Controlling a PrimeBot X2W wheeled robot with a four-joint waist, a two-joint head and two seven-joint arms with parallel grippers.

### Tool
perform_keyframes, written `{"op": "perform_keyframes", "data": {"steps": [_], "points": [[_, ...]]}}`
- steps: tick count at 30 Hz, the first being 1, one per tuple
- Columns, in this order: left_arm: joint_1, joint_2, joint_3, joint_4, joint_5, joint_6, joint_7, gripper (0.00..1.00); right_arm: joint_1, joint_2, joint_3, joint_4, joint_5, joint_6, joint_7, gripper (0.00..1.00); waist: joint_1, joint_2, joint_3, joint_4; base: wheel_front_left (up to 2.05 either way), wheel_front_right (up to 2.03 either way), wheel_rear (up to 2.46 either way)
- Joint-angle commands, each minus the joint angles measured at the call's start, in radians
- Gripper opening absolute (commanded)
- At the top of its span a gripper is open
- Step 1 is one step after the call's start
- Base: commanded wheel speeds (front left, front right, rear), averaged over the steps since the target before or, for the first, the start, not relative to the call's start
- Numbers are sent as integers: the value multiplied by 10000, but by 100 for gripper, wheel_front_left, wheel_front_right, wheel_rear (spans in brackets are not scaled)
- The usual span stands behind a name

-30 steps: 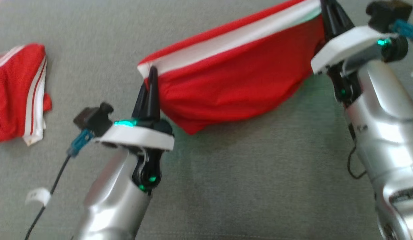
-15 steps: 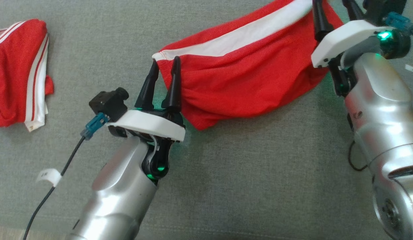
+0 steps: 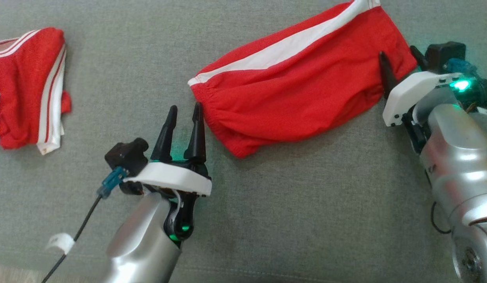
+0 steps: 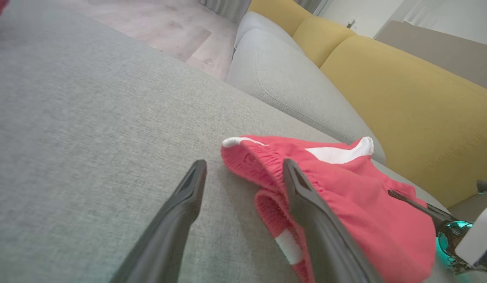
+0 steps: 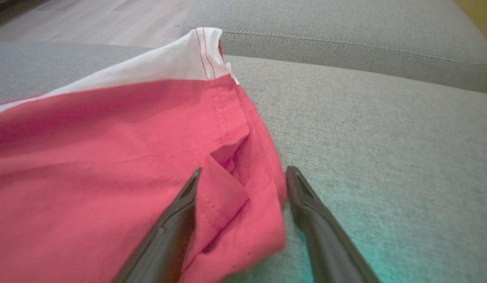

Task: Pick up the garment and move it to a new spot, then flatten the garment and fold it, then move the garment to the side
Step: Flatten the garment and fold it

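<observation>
In the head view a second red garment point(image 3: 27, 86) lies at nine o'clock. The left gripper point(image 3: 185, 106) sits at the eight o'clock end of the red shorts point(image 3: 298, 94) on the grey cushion point(image 3: 267, 216), and the right gripper point(image 3: 397, 51) at their three o'clock end. Both are spread wide and hold nothing. The right wrist view adds the hem point(image 5: 227, 196) lying loose between the fingers point(image 5: 326, 236).

Head overhead; 2 wrists low, sharing garment point(image 3: 298, 98).

Left claw point(image 4: 244, 162) spread beside red garment point(image 4: 345, 196) (perhaps touching).
</observation>
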Motion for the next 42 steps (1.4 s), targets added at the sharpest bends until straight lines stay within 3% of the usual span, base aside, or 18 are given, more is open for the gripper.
{"op": "perform_keyframes", "data": {"steps": [1,2,3,4,16,24,28,33,36,40,41,42], "points": [[62,135,486,-415,236,65,-51,100,282,113,-129,-12,9,-7,378,100,2,0,-86,78,0,0,0],[153,135,537,-453,270,74,-51,100,390,142,-227,27,26,-7,534,80,2,0,-134,99,0,0,0],[239,135,577,-471,353,79,-51,100,501,199,-307,55,69,-7,650,28,2,0,-196,113,0,0,0],[335,135,674,-493,428,91,-51,100,608,250,-434,76,178,-7,730,0,2,0,-274,113,0,0,0],[2151,135,2283,-526,1936,85,-51,100,2377,395,-1714,-248,1926,-7,-568,0,2,0,-2110,-586,0,0,0],[3727,135,2832,-472,2091,-42,-51,100,4288,198,-1429,-1889,2815,-7,-682,0,2,0,-3071,-1030,0,0,0],[4030,135,2782,-372,2159,-84,-51,100,4428,305,-1071,-3030,2862,-7,-685,0,2,0,-3170,-1006,0,0,0],[4077,135,2658,-289,2169,-70,-51,100,4023,835,-30,-4362,3251,-7,-686,0,2,0,-3347,-609,0,0,0],[4123,135,2585,-223,2071,-18,-51,100,3910,1047,1596,-5016,3690,-7,-686,0,2,0,-3462,-325,0,0,0],[4061,135,2431,10,2107,44,-51,100,4039,1089,3999,-5434,5101,-7,-384,0,2,0,-3561,62,0,0,0],[4022,135,2389,64,2129,54,-51,100,4089,1090,4520,-5432,5440,-7,-268,29,2,0,-3586,162,0,0,0],[3981,135,2360,124,2139,52,-51,100,4131,1091,4935,-5412,5766,-7,-220,85,2,0,-3598,251,0,0,0]]}}
